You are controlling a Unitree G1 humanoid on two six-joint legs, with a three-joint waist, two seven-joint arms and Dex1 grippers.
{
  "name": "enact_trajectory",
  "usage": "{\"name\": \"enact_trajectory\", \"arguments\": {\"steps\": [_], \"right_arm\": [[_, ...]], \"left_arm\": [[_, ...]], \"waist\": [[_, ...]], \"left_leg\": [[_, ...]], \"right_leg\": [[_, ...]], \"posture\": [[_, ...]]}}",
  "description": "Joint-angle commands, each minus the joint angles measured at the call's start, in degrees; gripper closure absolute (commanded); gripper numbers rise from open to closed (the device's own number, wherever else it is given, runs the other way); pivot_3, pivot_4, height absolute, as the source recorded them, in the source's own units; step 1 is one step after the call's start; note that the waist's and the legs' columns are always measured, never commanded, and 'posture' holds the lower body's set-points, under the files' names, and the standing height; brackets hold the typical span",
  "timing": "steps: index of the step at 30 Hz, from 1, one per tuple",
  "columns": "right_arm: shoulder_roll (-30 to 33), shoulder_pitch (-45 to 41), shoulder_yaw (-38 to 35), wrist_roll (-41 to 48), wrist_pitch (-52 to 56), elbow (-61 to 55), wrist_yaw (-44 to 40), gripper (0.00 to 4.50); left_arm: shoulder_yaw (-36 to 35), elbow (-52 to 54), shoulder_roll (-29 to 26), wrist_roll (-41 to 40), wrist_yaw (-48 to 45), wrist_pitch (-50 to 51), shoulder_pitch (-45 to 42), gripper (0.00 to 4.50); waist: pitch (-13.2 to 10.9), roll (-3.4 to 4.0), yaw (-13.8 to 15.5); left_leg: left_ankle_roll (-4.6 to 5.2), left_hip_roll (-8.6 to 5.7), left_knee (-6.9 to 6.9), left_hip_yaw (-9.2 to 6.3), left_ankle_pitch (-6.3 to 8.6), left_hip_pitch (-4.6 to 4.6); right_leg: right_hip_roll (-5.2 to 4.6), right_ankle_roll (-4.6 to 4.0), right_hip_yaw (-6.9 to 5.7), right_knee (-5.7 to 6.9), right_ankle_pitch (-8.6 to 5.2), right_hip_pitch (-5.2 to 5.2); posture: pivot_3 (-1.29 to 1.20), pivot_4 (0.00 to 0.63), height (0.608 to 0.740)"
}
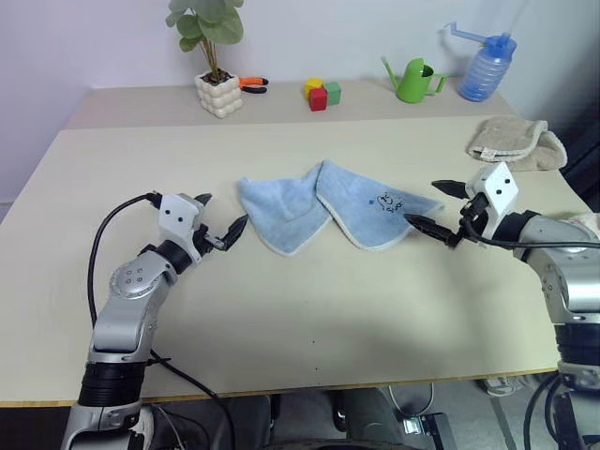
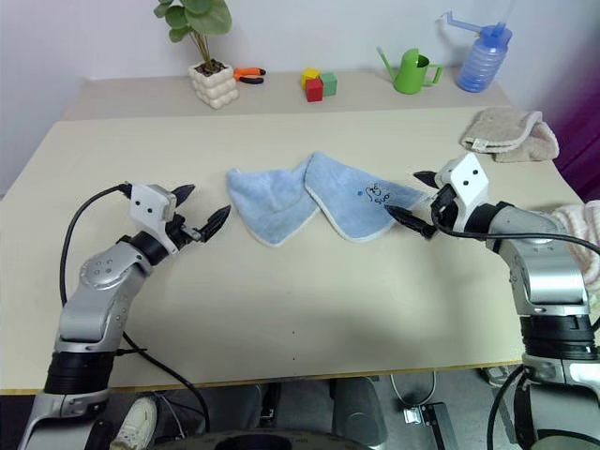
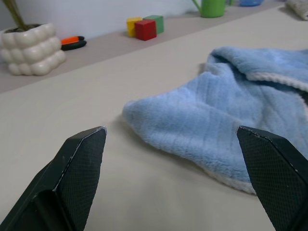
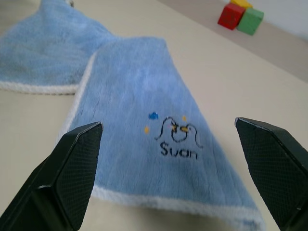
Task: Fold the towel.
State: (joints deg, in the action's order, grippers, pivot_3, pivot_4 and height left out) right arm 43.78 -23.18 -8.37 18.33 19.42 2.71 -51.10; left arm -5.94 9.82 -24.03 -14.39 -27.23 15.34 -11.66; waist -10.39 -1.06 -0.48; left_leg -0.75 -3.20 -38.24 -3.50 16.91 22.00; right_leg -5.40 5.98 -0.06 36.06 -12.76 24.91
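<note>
Jaws on both sides stand spread wide and hold nothing: your left gripper hovers just beside the towel's left lobe, your right gripper just beside its right tip. Between them, near the middle of the table and a little toward its far edge, the towel lies bunched into two flat lobes that meet at a raised pinch.

Expect it to handle as light, limp terry: it will drape and sag from any grip, drag a little on the table, and cannot break. The pile should give you friction, so slipping looks unlikely. Take it at the whitish stitched edging, ideally at the outer corner of each lobe nearest each gripper, and pinch one layer only so it can be spread flat first.

On the right lobe you can read the embroidered mark: two small birds above the word "Suan".
</note>
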Motion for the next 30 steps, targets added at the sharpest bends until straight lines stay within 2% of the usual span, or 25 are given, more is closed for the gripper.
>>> {"name": "enact_trajectory", "arguments": {"steps": [1,12,14,17,24,30], "right_arm": [[0.2,-1.8,-0.1,-0.5,-1.6,0.8,-0.2,0.00],[-2.0,-3.3,1.8,-1.0,-2.2,1.3,1.2,0.00],[-2.5,-2.8,1.7,-0.5,-1.1,0.2,1.5,0.00],[-3.0,-1.0,1.2,1.9,2.3,-3.4,1.2,0.00],[-4.1,5.6,-1.0,2.8,4.4,-11.0,5.3,0.00],[-4.2,10.6,-2.8,4.1,6.5,-16.9,8.1,0.00]], "left_arm": [[-1.3,1.6,0.4,0.2,1.1,-1.8,0.2,0.07],[0.4,2.7,0.9,0.1,1.4,-1.4,0.7,0.07],[2.6,3.8,1.5,-0.6,-0.1,-0.8,1.1,0.07],[11.7,5.4,3.4,1.0,-3.7,0.7,0.4,0.07],[23.3,1.5,4.0,11.7,-2.8,3.3,-5.4,0.07],[27.5,-0.1,3.2,15.3,-4.6,9.2,-7.4,0.07]], "waist": [[0.0,0.00,0.0],[0.0,0.00,0.0],[0.0,0.00,0.1],[0.0,0.00,0.7],[0.0,0.03,1.3],[0.0,0.08,1.1]], "left_leg": [[0.00,0.00,0.00,0.00,0.00,0.00],[0.00,-0.01,0.00,0.00,0.00,0.00],[0.00,-0.01,0.00,0.00,0.00,0.00],[0.00,-0.04,-0.01,0.00,0.00,0.02],[0.00,-0.03,-0.03,-0.01,0.00,0.00],[0.06,-0.02,-0.03,0.01,0.03,-0.04]], "right_leg": [[0.00,0.00,0.00,0.00,0.00,0.00],[-0.01,0.00,0.00,0.00,0.00,0.00],[-0.02,0.00,0.00,0.00,0.00,0.00],[-0.06,0.01,0.00,-0.01,0.00,-0.01],[0.00,0.00,-0.01,0.02,0.00,-0.03],[0.02,0.01,0.00,0.01,0.00,-0.06]], "posture": [[0.00,0.150,0.731],[0.00,0.150,0.731],[0.00,0.150,0.731],[0.00,0.150,0.731],[0.00,0.150,0.731],[0.00,0.150,0.731]]}}
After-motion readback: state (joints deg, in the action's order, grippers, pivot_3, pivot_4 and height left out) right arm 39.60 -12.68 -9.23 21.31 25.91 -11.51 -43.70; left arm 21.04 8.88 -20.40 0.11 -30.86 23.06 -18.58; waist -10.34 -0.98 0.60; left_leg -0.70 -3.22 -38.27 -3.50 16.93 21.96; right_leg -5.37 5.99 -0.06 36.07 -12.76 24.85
